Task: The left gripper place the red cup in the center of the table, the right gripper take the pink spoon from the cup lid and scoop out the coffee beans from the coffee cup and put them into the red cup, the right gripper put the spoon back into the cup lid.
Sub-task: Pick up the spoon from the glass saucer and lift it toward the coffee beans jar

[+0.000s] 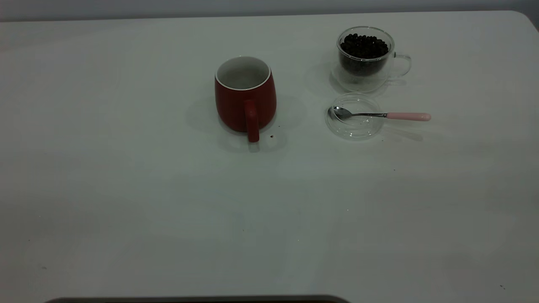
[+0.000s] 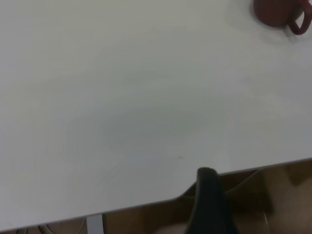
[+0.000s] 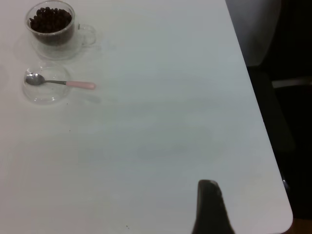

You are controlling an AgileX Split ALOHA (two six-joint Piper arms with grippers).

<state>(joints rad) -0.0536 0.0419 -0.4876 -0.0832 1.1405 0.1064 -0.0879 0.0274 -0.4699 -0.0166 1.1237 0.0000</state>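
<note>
Neither end effector visible in the exterior view; both arms parked out of that picture. Large plain white worktop point(image 1: 126, 189) carrying everything. Dark red rounded ceramic mug point(image 1: 245, 94) with white inside upright near the worktop's middle, interior apparently empty, thick handle turned toward the near edge. Well to its right, clear double-walled glass cup point(image 1: 365, 59) upright, holding a heap of dark brown roasted coffee beans point(image 1: 364, 45) nearly up to its rim, thin handle pointing right. Just in front of that cup, small round clear glass lid point(image 1: 353, 122) lying flat, with the small teaspoon with metal bowl and pale pink handle point(image 1: 381, 114) resting across it: bowl inside the lid, long axis running left to right, pink handle overhanging the lid's right rim.

Left wrist view: one dark finger of the left end effector point(image 2: 210, 204) over the worktop's edge, grasping nothing visible; opening impossible to judge. Red mug far off, well apart.

Right wrist view: one dark finger of the right end effector point(image 3: 210, 207), likewise holding nothing visible, opening not readable. Spoon, lid and glass cup far ahead, well apart. Judged nearer to the right arm, handle end turned toward that side, favouring a grasp on the pink handle.
</note>
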